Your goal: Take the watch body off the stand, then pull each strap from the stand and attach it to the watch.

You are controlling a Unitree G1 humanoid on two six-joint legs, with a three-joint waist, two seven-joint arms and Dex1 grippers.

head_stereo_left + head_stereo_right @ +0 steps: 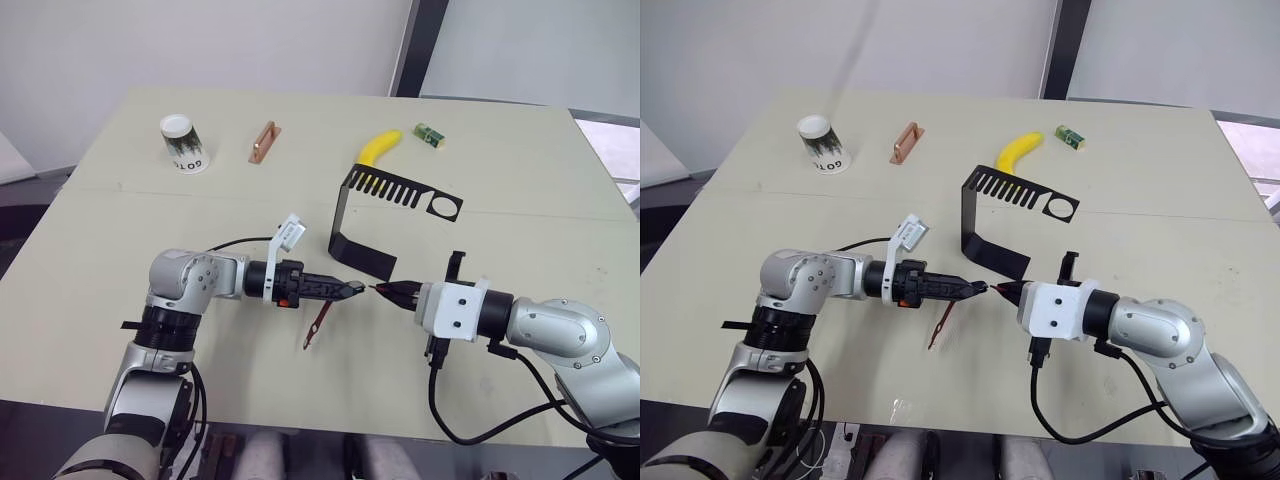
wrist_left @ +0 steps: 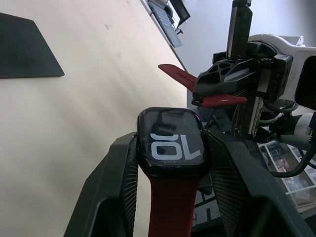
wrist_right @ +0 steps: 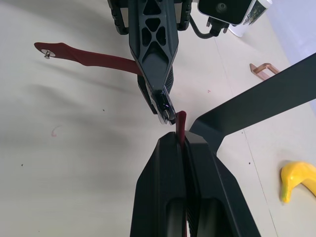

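My left gripper (image 1: pixel 350 288) is shut on the watch body (image 2: pixel 170 143), a black rounded case with pale digits, held above the table. One maroon strap (image 1: pixel 318 325) hangs from the case down toward the table. My right gripper (image 1: pixel 393 291) is shut on the second maroon strap (image 3: pixel 181 122), gripping it edge-on with a short end sticking out. That end sits just short of the watch body's free side. The two grippers point at each other, tips almost meeting. The black stand (image 1: pixel 341 208) rises just behind them, its slotted arm and ring (image 1: pixel 443 206) bare.
At the back of the table are a white cup (image 1: pixel 184 143) standing upright, a copper bar (image 1: pixel 263 141), a banana (image 1: pixel 378 150) and a small green block (image 1: pixel 430 136). The stand's flat foot (image 1: pixel 362 258) lies close behind the gripper tips.
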